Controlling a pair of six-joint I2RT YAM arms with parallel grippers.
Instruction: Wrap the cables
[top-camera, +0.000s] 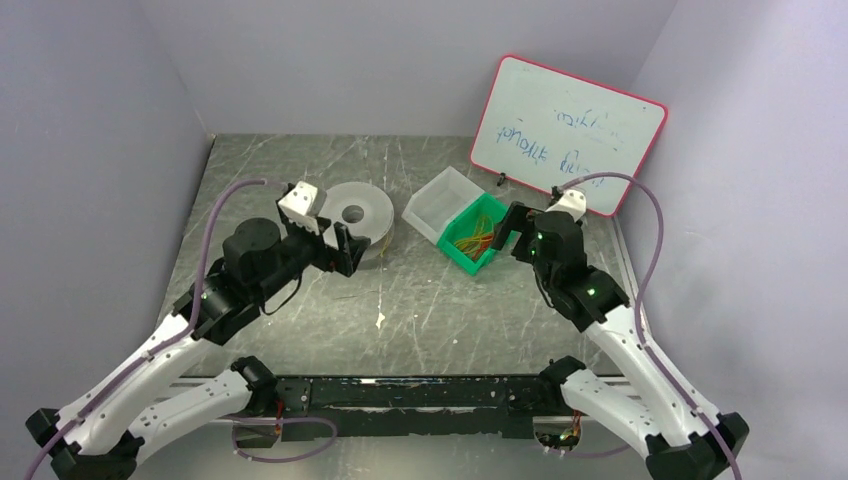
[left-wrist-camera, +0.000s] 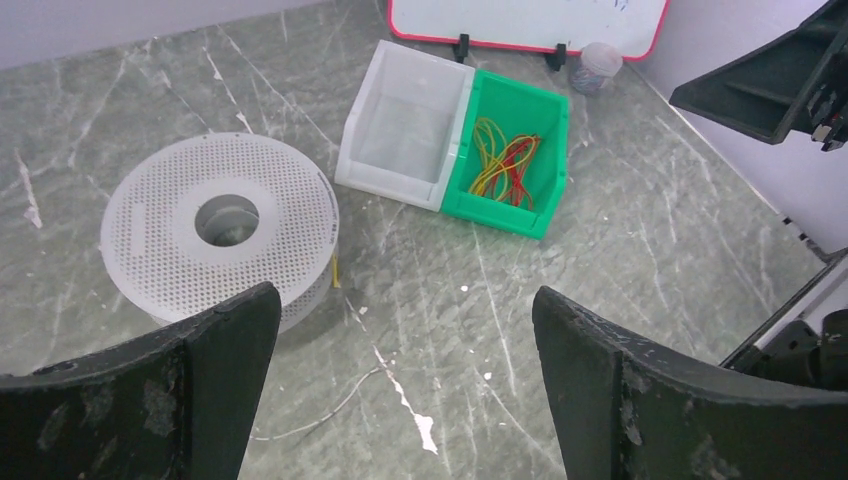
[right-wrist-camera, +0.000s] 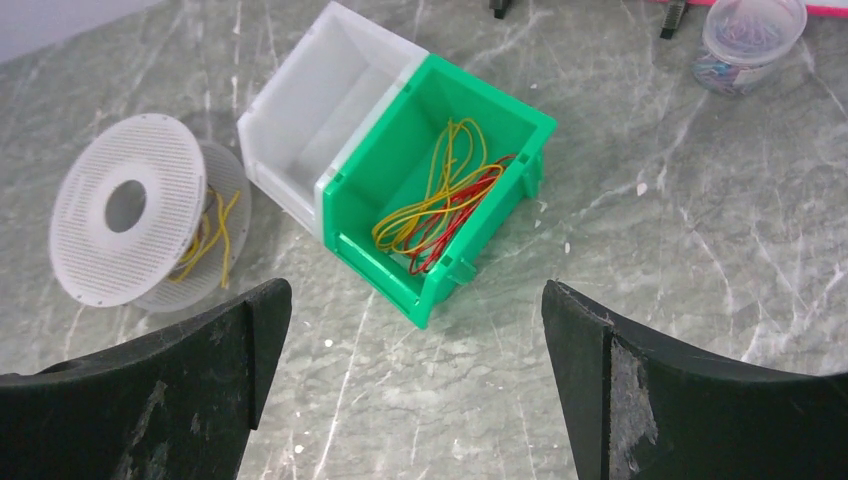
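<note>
Yellow and red cables (right-wrist-camera: 445, 205) lie tangled in the green bin (right-wrist-camera: 375, 255), also seen as cables (left-wrist-camera: 505, 165) and cables (top-camera: 470, 243). A white perforated spool (top-camera: 355, 215) stands left of the bins, with a yellow cable (right-wrist-camera: 215, 230) caught between its discs. My left gripper (top-camera: 345, 248) hangs open just in front of the spool (left-wrist-camera: 215, 225), nothing between its fingers. My right gripper (top-camera: 508, 228) is open at the green bin's near right side, empty. In the wrist views, the left gripper (left-wrist-camera: 405, 295) and right gripper (right-wrist-camera: 415, 285) frame bare table.
An empty white bin (top-camera: 440, 200) touches the green bin's left side. A red-framed whiteboard (top-camera: 565, 130) leans at the back right, with a clear tub of clips (right-wrist-camera: 748, 40) in front of it. A thin pale wire (left-wrist-camera: 320, 415) lies on the table. Walls close three sides.
</note>
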